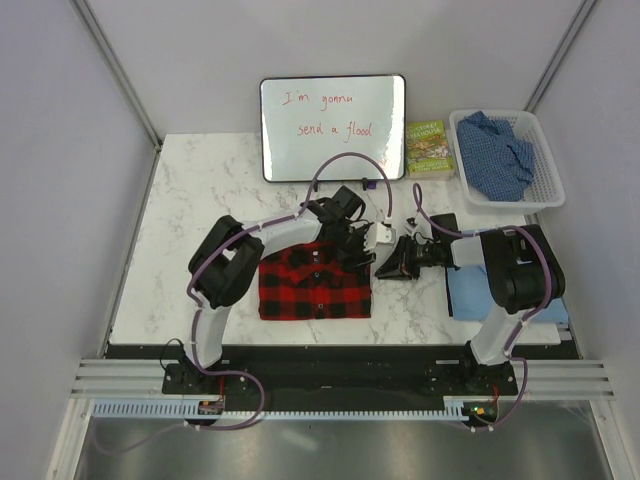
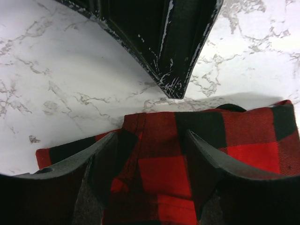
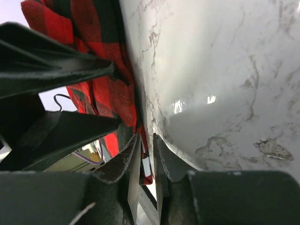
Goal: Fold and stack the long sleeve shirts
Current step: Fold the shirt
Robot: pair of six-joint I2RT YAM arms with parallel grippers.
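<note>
1. While the flannel (image 1: 315, 285) lies folded flat on the table (image 1: 200, 190), toward 6 o'clock of its middle, both arms reach to the cloth's 1 o'clock corner.
2. The left gripper (image 2: 151, 138) hangs over that corner. Its fingers (image 2: 96, 161) are spread wide and released, with checked cloth lying between them.
3. The right gripper (image 3: 146, 137) lies low at 3 o'clock of the corner. Its fingers (image 3: 124, 161) are nearly together, with only a thin slit between them. Red cloth shows at the slit, but I cannot tell whether they pinch it.
4. The light blue shirt (image 1: 468, 292) lies at 3 o'clock of the flannel, under the right arm.
5. The speckled shirt (image 1: 497, 152) sits crumpled in the basket (image 1: 548, 178) at 1 o'clock.
</note>
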